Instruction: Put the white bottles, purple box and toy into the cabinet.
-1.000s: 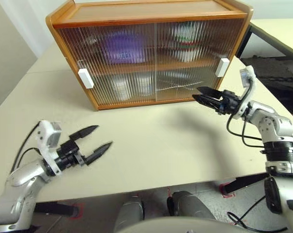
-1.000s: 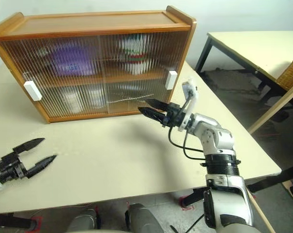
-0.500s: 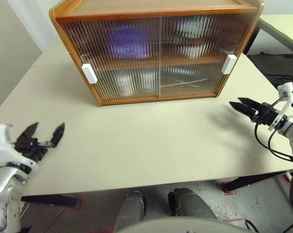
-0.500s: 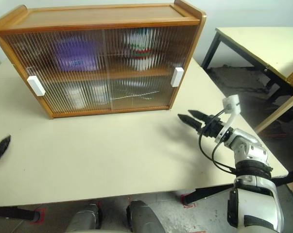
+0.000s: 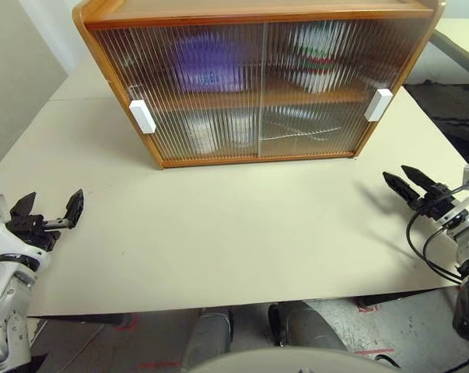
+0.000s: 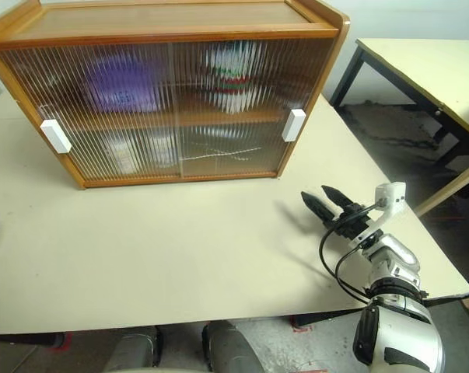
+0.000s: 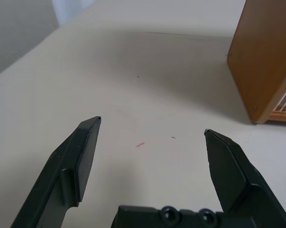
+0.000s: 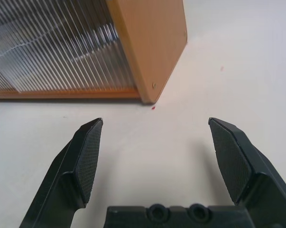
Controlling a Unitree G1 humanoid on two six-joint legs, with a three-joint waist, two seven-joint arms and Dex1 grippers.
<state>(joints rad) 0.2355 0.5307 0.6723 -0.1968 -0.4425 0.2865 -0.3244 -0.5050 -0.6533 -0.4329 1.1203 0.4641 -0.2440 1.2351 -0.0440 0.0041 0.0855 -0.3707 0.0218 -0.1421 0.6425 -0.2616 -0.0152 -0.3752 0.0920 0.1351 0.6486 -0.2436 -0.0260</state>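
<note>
Both sliding doors (image 5: 257, 89) shut across cabinet (image 5: 250, 15).

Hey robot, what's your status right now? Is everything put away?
Left hand open, empty. Right hand open, empty. Purple box and toy on upper shelf, white bottles below; cabinet doors closed. Nothing in the way.

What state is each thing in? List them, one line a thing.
cabinet: both sliding doors shut.
purple box: on the upper shelf, behind the door.
toy: on the upper shelf, behind the door.
white bottles: on the lower shelf, blurred by the door.
left end effector: open, holding nothing.
right end effector: open, holding nothing.
</note>
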